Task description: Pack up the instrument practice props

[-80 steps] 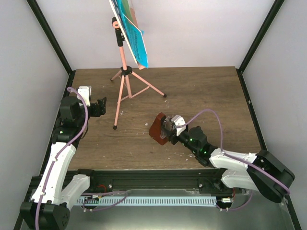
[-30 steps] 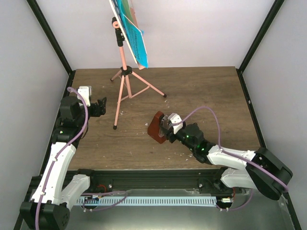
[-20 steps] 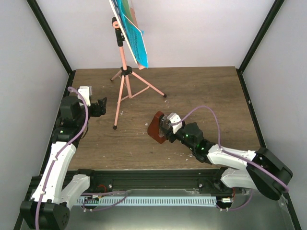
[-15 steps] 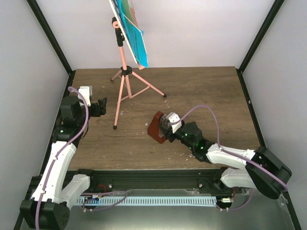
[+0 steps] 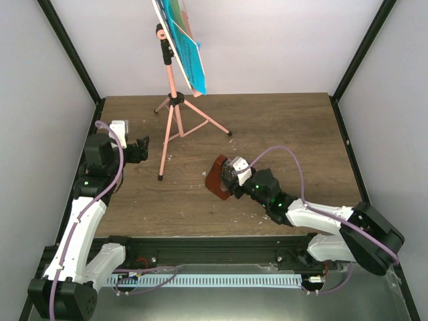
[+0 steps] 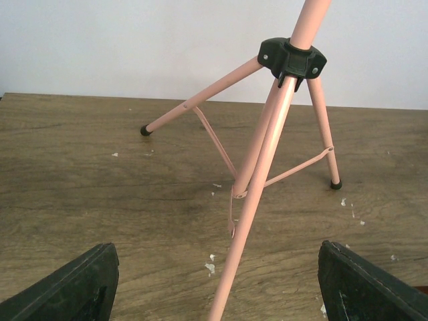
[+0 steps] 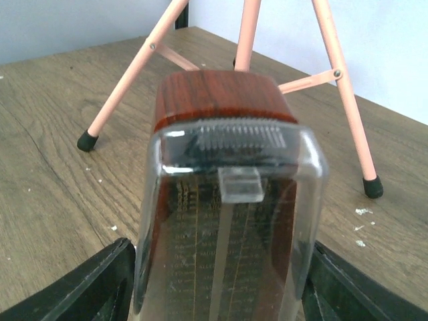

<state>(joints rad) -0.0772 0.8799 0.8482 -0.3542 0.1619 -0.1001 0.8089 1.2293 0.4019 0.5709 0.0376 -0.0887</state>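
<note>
Right wrist: right tool (image 7: 222, 284) opening around glossy reddish-brown metronome (image 7: 219, 99), clear ribbed cover (image 7: 231, 227); left tool (image 6: 214, 281) spread.

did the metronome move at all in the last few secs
Yes, slightly: the metronome has shifted a little left, toward the near leg of the music stand, with the right gripper opening around it.

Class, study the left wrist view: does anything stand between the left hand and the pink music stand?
Nothing visible does. The left hand is open and faces the music stand. Only bare table with a few white flecks lies between it and the stand's nearest leg.
</note>
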